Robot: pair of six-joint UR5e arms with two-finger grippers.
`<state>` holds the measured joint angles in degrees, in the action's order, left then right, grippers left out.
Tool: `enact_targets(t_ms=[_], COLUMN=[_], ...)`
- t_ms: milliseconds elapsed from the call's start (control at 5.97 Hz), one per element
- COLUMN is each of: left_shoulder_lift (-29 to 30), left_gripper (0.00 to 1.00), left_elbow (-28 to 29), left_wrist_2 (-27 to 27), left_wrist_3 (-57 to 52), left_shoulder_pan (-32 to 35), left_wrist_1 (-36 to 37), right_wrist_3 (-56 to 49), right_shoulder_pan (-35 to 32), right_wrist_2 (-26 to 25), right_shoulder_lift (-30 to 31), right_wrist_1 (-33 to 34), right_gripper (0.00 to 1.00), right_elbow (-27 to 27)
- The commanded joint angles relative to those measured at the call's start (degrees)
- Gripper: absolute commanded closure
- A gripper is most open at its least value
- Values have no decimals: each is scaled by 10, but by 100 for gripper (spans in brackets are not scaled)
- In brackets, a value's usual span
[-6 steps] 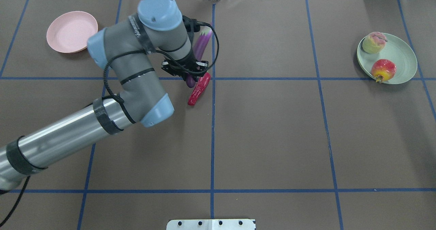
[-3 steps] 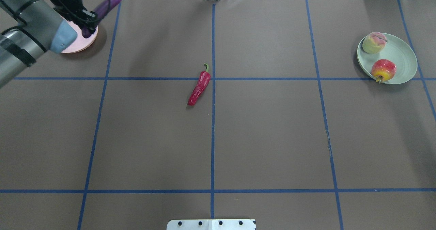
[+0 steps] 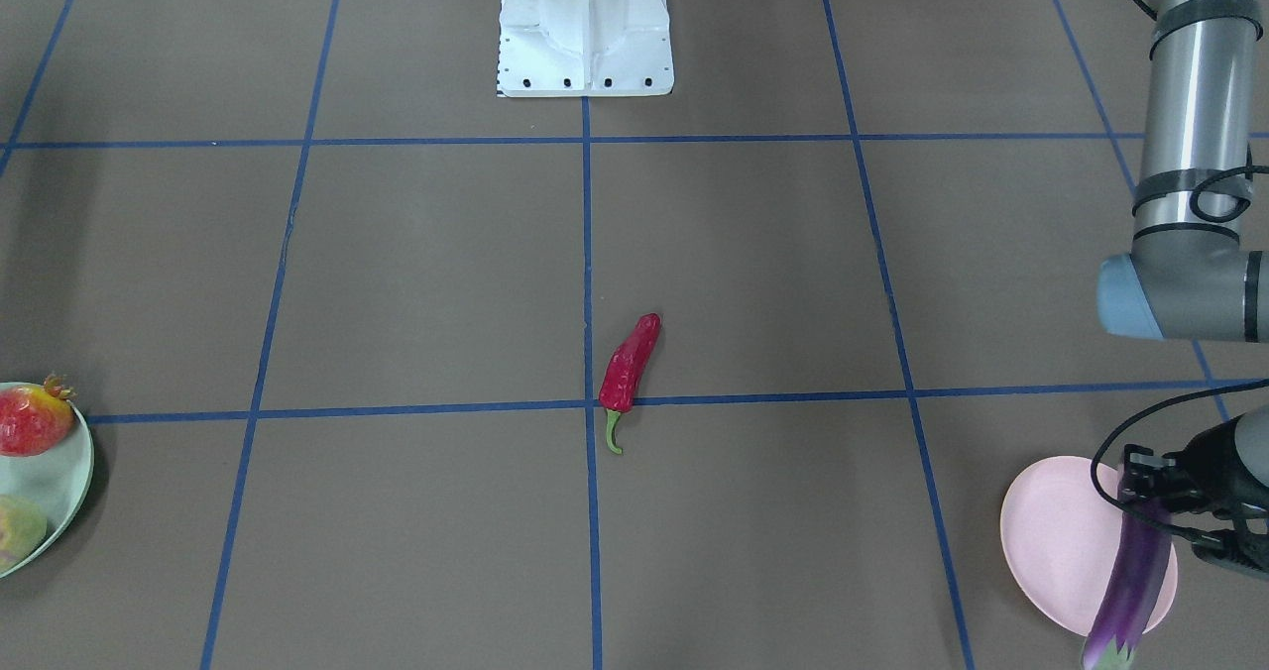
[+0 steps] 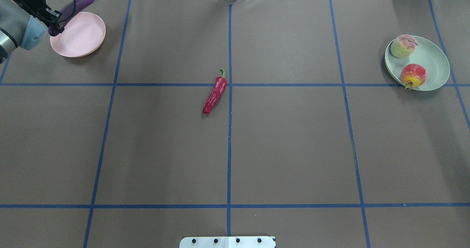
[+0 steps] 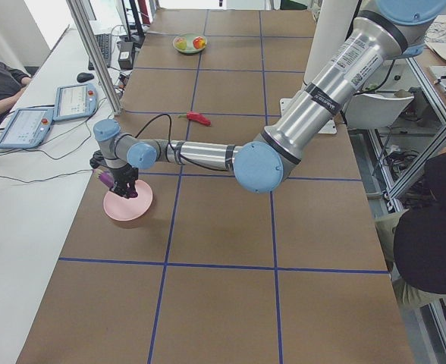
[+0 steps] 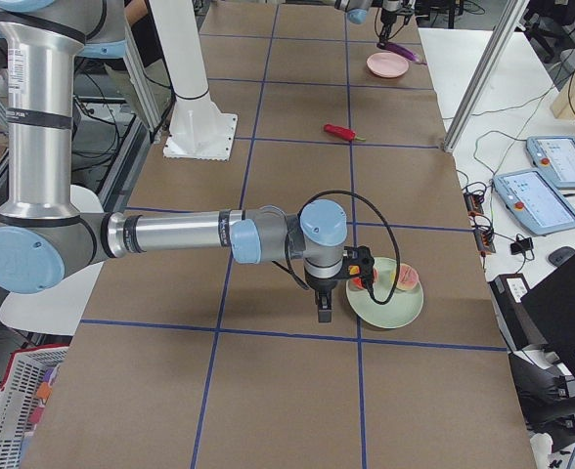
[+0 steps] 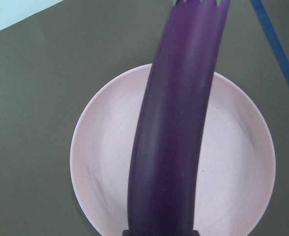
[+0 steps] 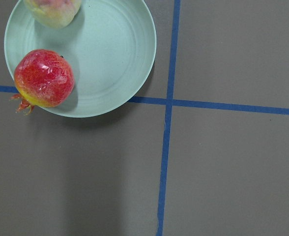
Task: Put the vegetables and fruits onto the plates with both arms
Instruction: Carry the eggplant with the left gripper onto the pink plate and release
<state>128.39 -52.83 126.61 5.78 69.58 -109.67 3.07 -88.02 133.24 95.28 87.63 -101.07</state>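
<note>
The left gripper clamps the purple eggplant by its blunt end, holding it slantwise over the pink plate in the table's far left corner. The red chili lies at the table's centre, far from every edge. The pomegranate and peach sit on the green plate near the right edge. The right gripper hangs beside it, and how far it is open cannot be told.

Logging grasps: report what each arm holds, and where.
Left gripper holds the eggplant near its rounded end, above the pink plate. Right gripper appears to hold nothing.
</note>
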Motion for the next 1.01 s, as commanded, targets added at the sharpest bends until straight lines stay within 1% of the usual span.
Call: enact_targets(t_ms=[0,168,335,503,670,838], left_shoulder_lift=[-41,-41,-40,-26,-14,23], left_gripper=[1,1,1,1,1,1], left_elbow=[-1,-20,-67,-113,-153,-172], left_wrist_2=[0,2,24,68,73,60], left_wrist_3=[2,5,50,161,274,386], left_shoulder_pan=[-12,-12,-12,-14,-49,-117], left_wrist_1=[-80,-80,-68,-44,-43,-43], right_wrist_3=[1,1,2,2,2,2], right_shoulder_pan=[0,0,0,0,0,0], right_wrist_2=[0,0,1,1,0,0], right_shoulder_lift=[0,0,0,0,0,-2], right_wrist_1=[-1,-1,-1,-1,-1,-1], right_gripper=[0,0,0,0,0,0], right_elbow=[-1,-1,-3,-4,-3,-3])
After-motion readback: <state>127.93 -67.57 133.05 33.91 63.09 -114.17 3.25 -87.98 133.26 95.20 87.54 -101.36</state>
